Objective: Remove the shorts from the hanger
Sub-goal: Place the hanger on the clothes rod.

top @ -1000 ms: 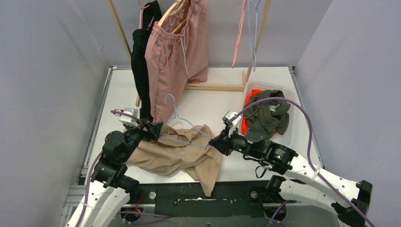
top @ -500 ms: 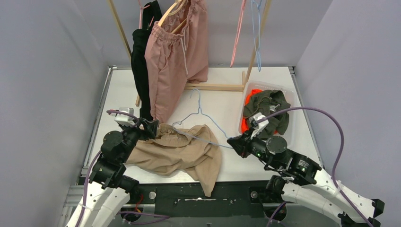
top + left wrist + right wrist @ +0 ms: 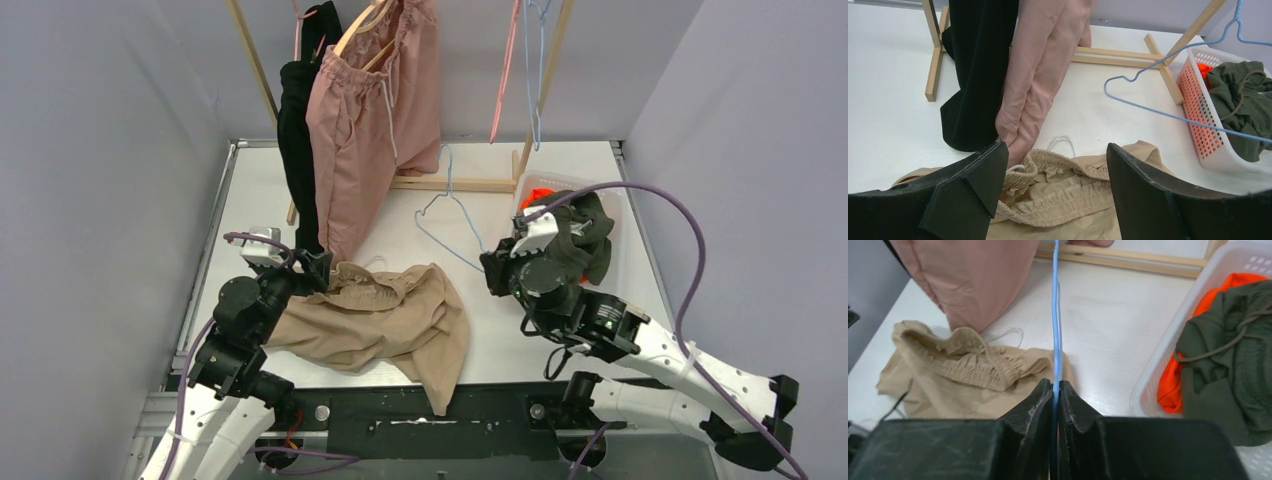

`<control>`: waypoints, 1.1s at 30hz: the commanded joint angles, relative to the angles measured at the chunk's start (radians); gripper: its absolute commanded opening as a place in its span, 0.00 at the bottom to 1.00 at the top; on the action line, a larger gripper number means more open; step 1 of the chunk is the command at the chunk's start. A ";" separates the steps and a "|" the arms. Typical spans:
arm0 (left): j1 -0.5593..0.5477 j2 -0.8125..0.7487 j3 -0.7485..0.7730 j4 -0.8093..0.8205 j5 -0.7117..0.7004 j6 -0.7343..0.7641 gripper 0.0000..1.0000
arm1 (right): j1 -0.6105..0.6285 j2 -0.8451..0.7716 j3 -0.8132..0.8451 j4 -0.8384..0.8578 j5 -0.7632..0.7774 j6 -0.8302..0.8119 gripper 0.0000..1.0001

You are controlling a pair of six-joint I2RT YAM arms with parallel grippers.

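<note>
Right wrist view: right gripper [image 3: 1055, 385] pinches the blue hanger [image 3: 1055, 315], its hook cut off; left gripper [image 3: 1055, 155] spread.

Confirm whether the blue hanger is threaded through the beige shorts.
No, the right gripper holds the blue hanger clear of the beige shorts.

We see bare table [image 3: 495, 345] open for passing between the beige shorts [image 3: 380, 320] and the basket [image 3: 1195, 112]. Farther back, the blue hanger [image 3: 1056, 315] slants across that lane. The hanging pink shorts [image 3: 365, 140] and wooden rack [image 3: 455, 184] close off the back.
</note>
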 commanded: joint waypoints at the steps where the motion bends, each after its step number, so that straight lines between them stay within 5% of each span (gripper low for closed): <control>1: 0.007 0.000 0.024 0.029 -0.025 0.010 0.72 | 0.091 0.109 0.103 0.138 0.347 -0.083 0.00; 14: 0.011 0.001 0.022 -0.002 -0.140 -0.015 0.72 | 0.198 0.425 0.331 0.397 0.699 -0.322 0.00; 25: 0.014 -0.007 0.018 -0.002 -0.129 -0.019 0.72 | 0.146 0.553 0.412 0.753 0.701 -0.683 0.00; 33: 0.015 -0.002 0.016 0.004 -0.124 -0.019 0.72 | 0.045 0.553 0.457 0.859 0.557 -0.698 0.00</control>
